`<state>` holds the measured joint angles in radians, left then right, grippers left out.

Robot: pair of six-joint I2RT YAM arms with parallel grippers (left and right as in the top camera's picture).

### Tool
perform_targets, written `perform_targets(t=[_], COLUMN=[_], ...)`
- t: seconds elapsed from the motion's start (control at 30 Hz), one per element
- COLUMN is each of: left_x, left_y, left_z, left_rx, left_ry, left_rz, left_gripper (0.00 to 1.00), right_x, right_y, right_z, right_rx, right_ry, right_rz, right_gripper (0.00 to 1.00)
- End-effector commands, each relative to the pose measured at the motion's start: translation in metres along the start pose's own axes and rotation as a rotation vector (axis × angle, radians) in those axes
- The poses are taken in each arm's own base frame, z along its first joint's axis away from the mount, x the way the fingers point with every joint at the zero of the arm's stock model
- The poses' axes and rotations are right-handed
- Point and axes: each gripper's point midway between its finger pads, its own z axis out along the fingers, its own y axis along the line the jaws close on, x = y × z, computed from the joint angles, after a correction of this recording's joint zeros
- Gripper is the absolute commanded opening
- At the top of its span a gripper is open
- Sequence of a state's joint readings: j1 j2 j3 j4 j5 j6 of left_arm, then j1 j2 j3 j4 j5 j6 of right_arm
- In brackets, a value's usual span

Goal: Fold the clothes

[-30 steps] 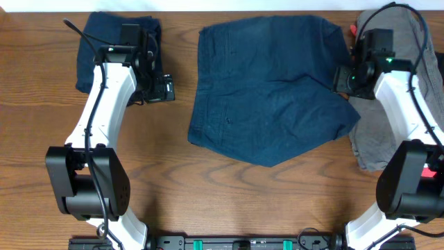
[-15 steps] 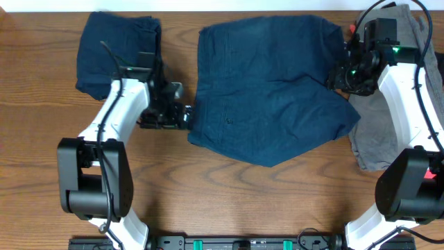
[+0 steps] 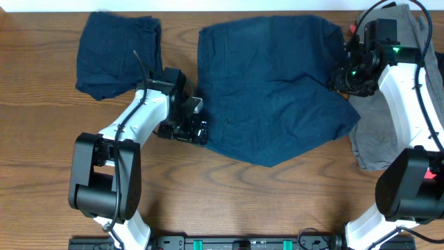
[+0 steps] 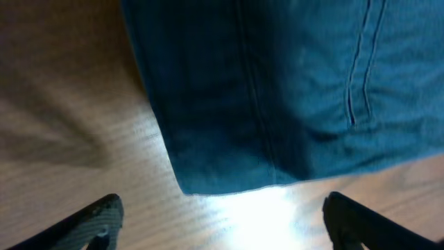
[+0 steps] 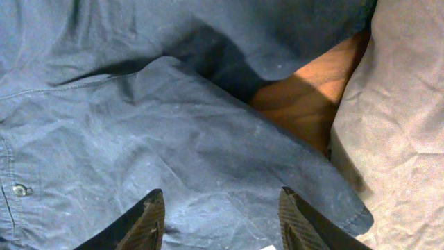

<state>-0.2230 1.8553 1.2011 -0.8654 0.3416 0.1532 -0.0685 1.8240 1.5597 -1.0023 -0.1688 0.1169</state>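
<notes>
Hovering with the left gripper point(image 3: 200, 132) at the 7 o'clock corner of the navy shorts point(image 3: 270, 90), fingers point(image 4: 97, 222) spread wide apart, nothing between them. Viewed from the left wrist: hem corner of the shorts just ahead of the gap, bare wooden table point(image 3: 41, 139) under the tips, a double-stitched seam point(image 4: 357, 69) towards 2 o'clock. Lying spread flat at the middle of the table (lower edge coming to a point at 6 o'clock). Hanging with the right gripper point(image 3: 345, 78) over the shorts' 3 o'clock edge, tips likewise parted and holding nothing; whether touching the cloth, cannot tell. Viewed from the right wrist: rumpled navy fabric below, a small button point(image 5: 21, 189) at 9 o'clock, a wedge of bare wood, then grey trousers point(image 5: 402, 104) at 3 o'clock. Resting folded at the table's 10 o'clock, clear of both grippers: a second navy garment point(image 3: 114, 52). Peeking out at 1 o'clock beside the grey trousers: a sliver of coral-pink cloth point(image 3: 353, 30), too small to tell more.
</notes>
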Motion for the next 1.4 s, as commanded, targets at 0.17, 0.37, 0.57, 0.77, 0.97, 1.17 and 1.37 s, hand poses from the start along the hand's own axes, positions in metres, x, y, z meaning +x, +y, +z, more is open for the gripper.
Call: perform_targets(t=[0.17, 0.37, 0.57, 0.77, 0.97, 1.17, 1.37], left_x=[-0.011, -0.008, -0.003, -0.008, -0.018, -0.048, -0.061], left_y=[0.002, 0.0, -0.006, -0.006, -0.001, 0.018, 0.03], left_z=[0.009, 0.013, 0.017, 0.017, 0.011, -0.028, -0.07], left_rx=[0.013, 0.027, 0.067, 0.069, 0.069, 0.076, 0.076], left_ry=[-0.043, -0.039, -0.025, -0.044, -0.079, -0.209, -0.337], left_rz=[-0.13, -0.166, -0.178, -0.227, -0.246, -0.343, -0.381], left_gripper=[0.74, 0.72, 0.59, 0.14, 0.06, 0.06, 0.06], right_x=[-0.005, -0.005, -0.002, 0.002, 0.015, 0.039, 0.064], right_y=[0.013, 0.014, 0.014, 0.013, 0.018, 0.038, 0.054], right_z=[-0.01, -0.01, -0.009, -0.009, -0.009, -0.009, -0.006], right_rx=[-0.022, -0.023, -0.022, -0.02, -0.023, -0.074, -0.05], right_ry=[-0.028, -0.029, -0.019, 0.0, 0.049, 0.143, 0.225], right_rz=[-0.035, -0.037, -0.037, -0.034, -0.039, -0.054, -0.095], right_gripper=[0.49, 0.49, 0.49, 0.46, 0.45, 0.41, 0.41])
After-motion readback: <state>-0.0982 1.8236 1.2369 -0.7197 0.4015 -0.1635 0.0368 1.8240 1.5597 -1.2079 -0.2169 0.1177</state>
